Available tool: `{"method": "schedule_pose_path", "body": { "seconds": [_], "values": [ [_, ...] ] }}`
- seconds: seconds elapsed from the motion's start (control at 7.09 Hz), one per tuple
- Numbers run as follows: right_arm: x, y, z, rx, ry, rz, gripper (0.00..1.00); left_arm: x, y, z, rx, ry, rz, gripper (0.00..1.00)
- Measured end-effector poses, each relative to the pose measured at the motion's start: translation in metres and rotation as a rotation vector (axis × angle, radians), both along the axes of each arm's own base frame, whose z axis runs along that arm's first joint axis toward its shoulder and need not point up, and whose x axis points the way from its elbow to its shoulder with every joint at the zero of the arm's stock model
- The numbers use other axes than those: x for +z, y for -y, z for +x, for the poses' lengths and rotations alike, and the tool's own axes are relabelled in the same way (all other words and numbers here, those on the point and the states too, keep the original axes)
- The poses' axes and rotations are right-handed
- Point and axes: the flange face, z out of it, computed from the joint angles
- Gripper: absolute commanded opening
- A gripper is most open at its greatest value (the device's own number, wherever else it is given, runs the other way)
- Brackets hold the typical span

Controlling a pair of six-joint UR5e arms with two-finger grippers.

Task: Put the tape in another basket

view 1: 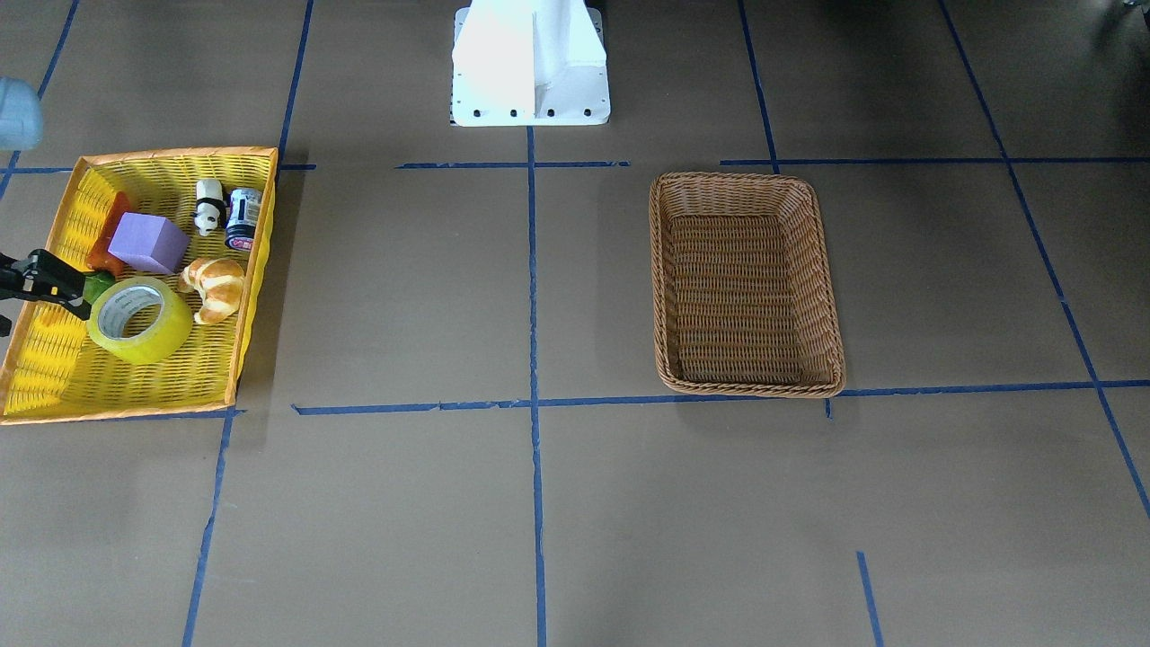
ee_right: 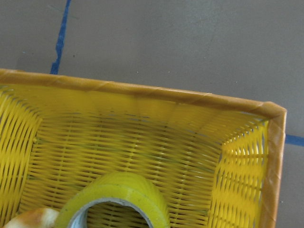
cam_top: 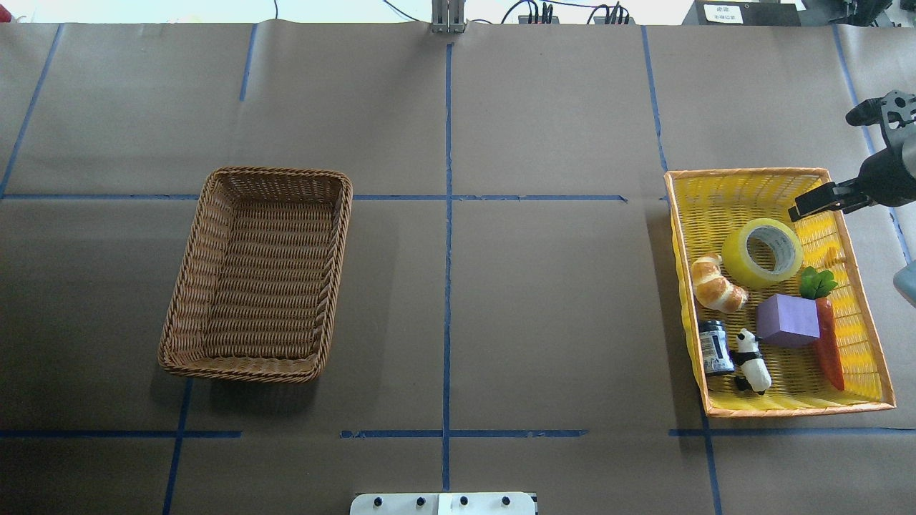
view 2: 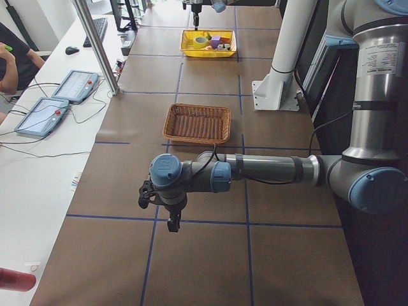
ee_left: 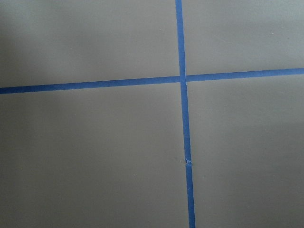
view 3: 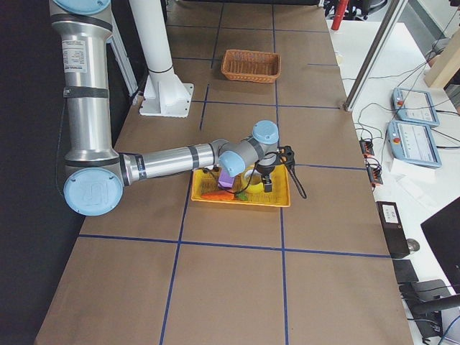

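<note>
The tape [view 1: 139, 319] is a yellow roll lying flat in the yellow tray [view 1: 180, 155], toward the tray's end farthest from the robot. It also shows in the overhead view [cam_top: 762, 249] and at the bottom of the right wrist view [ee_right: 114, 199]. My right gripper [cam_top: 796, 209] hovers over the tray just beside the tape, empty, its jaws wide open. The brown wicker basket [cam_top: 257, 172] stands empty on the table's other half [view 1: 663, 270]. My left gripper [view 2: 169, 217] hangs over bare table, far from both; I cannot tell its state.
The tray also holds a purple cube [cam_top: 787, 320], a croissant [cam_top: 715, 284], a carrot [cam_top: 830, 343], a panda figure [cam_top: 753, 361] and a small can [cam_top: 714, 347]. The robot's white base [view 1: 530, 63] stands between tray and basket.
</note>
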Motion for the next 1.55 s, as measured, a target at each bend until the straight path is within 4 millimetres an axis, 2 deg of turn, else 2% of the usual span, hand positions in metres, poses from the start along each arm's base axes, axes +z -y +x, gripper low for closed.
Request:
{"method": "schedule_pose_path", "body": {
  "seconds": [0.56, 1.13, 1.27, 1.41, 1.55],
  "values": [
    [0.029, -0.010, -0.035, -0.050, -0.032, -0.037, 0.99, 0.002, -0.001, 0.000, 0.001, -0.001, -0.003, 1.00],
    [0.038, -0.013, -0.052, -0.075, -0.052, -0.045, 0.97, 0.003, -0.002, 0.000, 0.003, -0.001, -0.005, 1.00],
    [0.040, -0.011, -0.053, -0.076, -0.054, -0.046, 0.92, 0.003, -0.002, 0.000, 0.003, -0.002, -0.005, 1.00],
    [0.041, -0.011, -0.054, -0.076, -0.055, -0.048, 0.56, 0.003, -0.002, 0.000, 0.002, -0.002, -0.005, 1.00],
    [0.041, -0.010, -0.054, -0.076, -0.056, -0.049, 0.27, 0.003, -0.002, 0.000, 0.002, -0.002, -0.005, 1.00]
  ]
}}
